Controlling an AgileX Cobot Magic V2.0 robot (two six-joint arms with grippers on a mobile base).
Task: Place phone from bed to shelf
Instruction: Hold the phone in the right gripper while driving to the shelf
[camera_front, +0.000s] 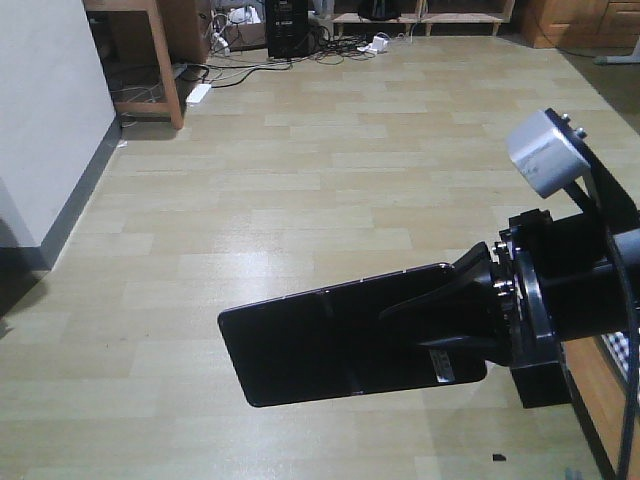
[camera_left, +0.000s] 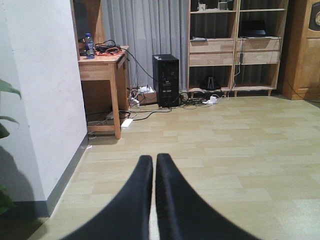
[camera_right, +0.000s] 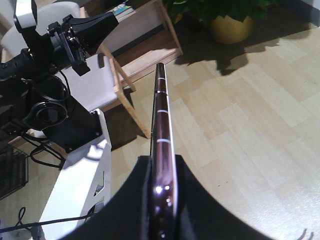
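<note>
My right gripper (camera_front: 405, 322) is shut on the phone (camera_front: 325, 345), a flat glossy black slab with a crease across its middle, held level above the wooden floor. In the right wrist view the phone (camera_right: 160, 120) shows edge-on, with its pinkish metallic edge clamped between my right gripper's (camera_right: 163, 165) black fingers. My left gripper (camera_left: 154, 161) is shut with nothing in it, pointing over the floor toward the shelf (camera_left: 235, 52), a light wood unit against the far wall. A sliver of the check-sheeted bed (camera_front: 621, 352) shows at the right edge.
A white wall corner (camera_left: 40, 100) stands at the left, with a wooden desk (camera_left: 102, 67) behind it. A black computer tower (camera_left: 166, 80) and cables lie by the curtain. A potted plant (camera_right: 230, 27) and a wooden frame (camera_right: 125, 95) stand beside the robot's white base (camera_right: 80, 185).
</note>
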